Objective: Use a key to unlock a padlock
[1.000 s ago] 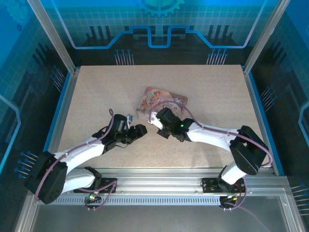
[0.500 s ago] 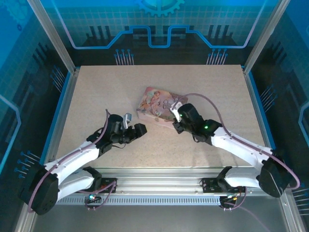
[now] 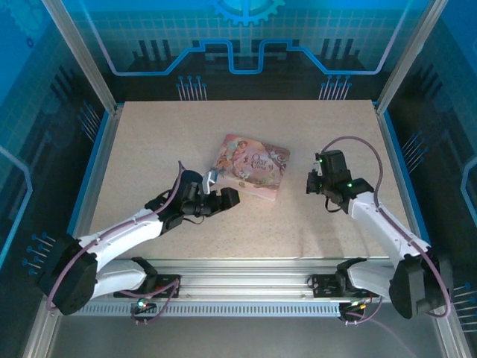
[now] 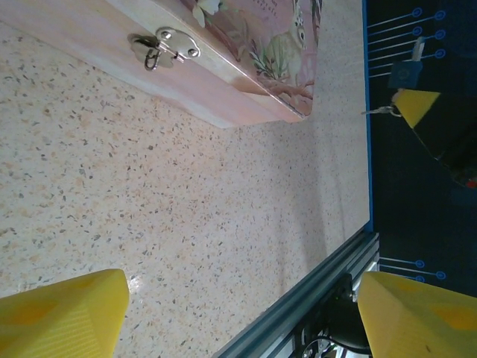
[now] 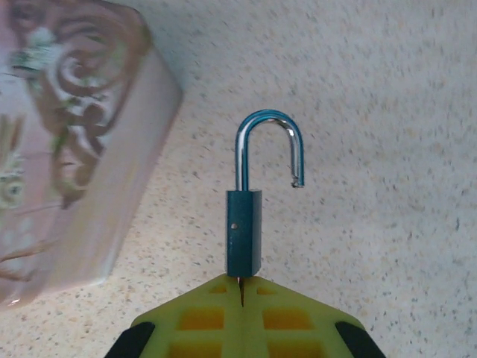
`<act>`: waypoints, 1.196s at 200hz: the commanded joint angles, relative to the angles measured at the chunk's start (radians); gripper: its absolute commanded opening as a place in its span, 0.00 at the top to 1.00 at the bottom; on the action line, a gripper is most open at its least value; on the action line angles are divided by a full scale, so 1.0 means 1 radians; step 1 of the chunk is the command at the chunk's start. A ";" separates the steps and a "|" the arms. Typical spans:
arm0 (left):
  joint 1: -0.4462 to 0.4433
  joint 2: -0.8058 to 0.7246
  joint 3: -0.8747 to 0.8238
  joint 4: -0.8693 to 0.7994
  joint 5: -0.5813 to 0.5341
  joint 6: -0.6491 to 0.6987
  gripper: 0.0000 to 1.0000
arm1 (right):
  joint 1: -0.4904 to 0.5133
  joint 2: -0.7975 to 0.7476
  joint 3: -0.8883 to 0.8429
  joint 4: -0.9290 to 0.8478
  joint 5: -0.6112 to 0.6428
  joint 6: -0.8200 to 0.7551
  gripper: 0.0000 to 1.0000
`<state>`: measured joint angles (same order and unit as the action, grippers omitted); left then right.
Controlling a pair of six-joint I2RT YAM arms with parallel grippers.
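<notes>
Right of box [image 3: 251, 165] | R hand [image 5: 242, 283] pinches key in padlock [image 5: 244, 239], keyhole hidden | L hand [image 4: 242, 287] spread

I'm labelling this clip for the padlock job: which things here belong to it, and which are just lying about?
Job: padlock, shackle open; key at its base, pinched in the right gripper.
Lying about: box, its hasp empty.

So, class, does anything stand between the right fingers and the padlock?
The key does: the padlock sits on it, just beyond the tips of the right fingers, shackle open, with the pink box apart to one side.
</notes>
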<state>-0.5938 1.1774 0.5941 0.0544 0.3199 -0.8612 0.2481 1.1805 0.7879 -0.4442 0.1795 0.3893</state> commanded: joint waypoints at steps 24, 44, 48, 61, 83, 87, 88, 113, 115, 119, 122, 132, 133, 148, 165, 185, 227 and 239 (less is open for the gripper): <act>-0.019 0.005 0.030 0.035 -0.002 0.013 0.17 | -0.078 0.099 -0.028 0.042 -0.145 0.094 1.00; -0.020 0.004 0.020 0.041 -0.008 -0.001 0.17 | -0.106 0.157 -0.027 0.063 -0.179 0.118 1.00; -0.020 0.002 0.017 0.042 -0.008 -0.005 0.17 | -0.110 0.168 -0.027 0.065 -0.182 0.123 1.00; -0.021 -0.003 0.011 0.044 -0.011 -0.010 0.17 | -0.122 0.198 -0.029 0.082 -0.201 0.133 1.00; -0.021 -0.015 0.001 0.042 -0.019 -0.013 0.17 | -0.136 0.241 -0.032 0.103 -0.208 0.147 1.00; -0.021 -0.017 0.000 0.040 -0.020 -0.013 0.17 | -0.138 0.249 -0.030 0.105 -0.212 0.150 1.00; -0.021 -0.018 0.000 0.039 -0.021 -0.013 0.17 | -0.140 0.252 -0.030 0.105 -0.212 0.150 1.00; -0.021 -0.034 -0.006 0.029 -0.033 -0.013 0.17 | -0.148 0.286 -0.025 0.107 -0.219 0.162 0.95; -0.021 -0.034 -0.007 0.028 -0.034 -0.012 0.17 | -0.148 0.287 -0.027 0.108 -0.220 0.163 0.94; -0.020 -0.037 -0.007 0.025 -0.036 -0.012 0.17 | -0.149 0.288 -0.027 0.108 -0.221 0.165 0.91; -0.020 -0.038 -0.007 0.023 -0.039 -0.012 0.17 | -0.150 0.288 -0.027 0.107 -0.221 0.166 0.88; -0.019 -0.043 -0.009 0.017 -0.046 -0.011 0.17 | -0.152 0.283 -0.025 0.099 -0.219 0.171 0.77; -0.020 -0.043 -0.010 0.017 -0.046 -0.010 0.17 | -0.152 0.282 -0.026 0.098 -0.219 0.172 0.76; -0.020 -0.050 -0.009 0.009 -0.053 -0.009 0.17 | -0.154 0.256 -0.027 0.082 -0.207 0.171 0.69; -0.017 -0.057 -0.001 -0.013 -0.069 -0.001 0.16 | -0.158 0.212 -0.028 0.058 -0.194 0.162 0.63; -0.004 -0.069 0.007 -0.039 -0.089 0.005 0.16 | -0.171 0.150 -0.024 0.012 -0.180 0.147 0.57; 0.055 -0.110 0.041 -0.169 -0.161 0.075 0.01 | -0.170 -0.002 -0.015 -0.063 -0.135 0.097 0.00; 0.080 -0.121 0.062 -0.223 -0.183 0.114 0.01 | -0.168 -0.039 -0.011 -0.072 -0.132 0.080 0.00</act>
<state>-0.5552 1.0946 0.5991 -0.0376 0.2085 -0.8345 0.0895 1.2129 0.7643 -0.4519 0.0185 0.5133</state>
